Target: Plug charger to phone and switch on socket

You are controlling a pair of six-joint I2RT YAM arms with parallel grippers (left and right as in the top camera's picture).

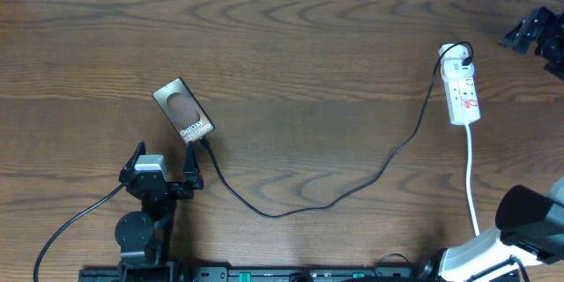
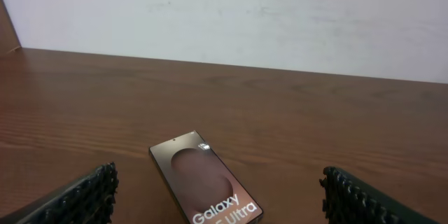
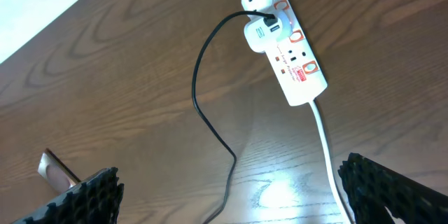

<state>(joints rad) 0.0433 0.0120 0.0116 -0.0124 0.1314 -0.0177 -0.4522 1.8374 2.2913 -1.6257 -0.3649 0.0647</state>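
Observation:
The phone (image 1: 183,112) lies flat on the wooden table at the left, lettering up. It also shows in the left wrist view (image 2: 203,182). The charger (image 1: 352,189), a thin black cable, runs from the phone's near end across the table to the socket (image 1: 463,92), where its black plug sits in the far end. My left gripper (image 1: 166,152) is open and empty just in front of the phone, with a finger on either side in the left wrist view (image 2: 220,203). My right gripper (image 3: 234,196) is open and empty, above the table to the right of the socket (image 3: 290,59).
The socket's white cord (image 1: 471,176) runs toward the table's front edge beside the right arm (image 1: 529,220). My black right gripper hovers at the far right edge. A pale wall borders the table's far side (image 2: 280,14).

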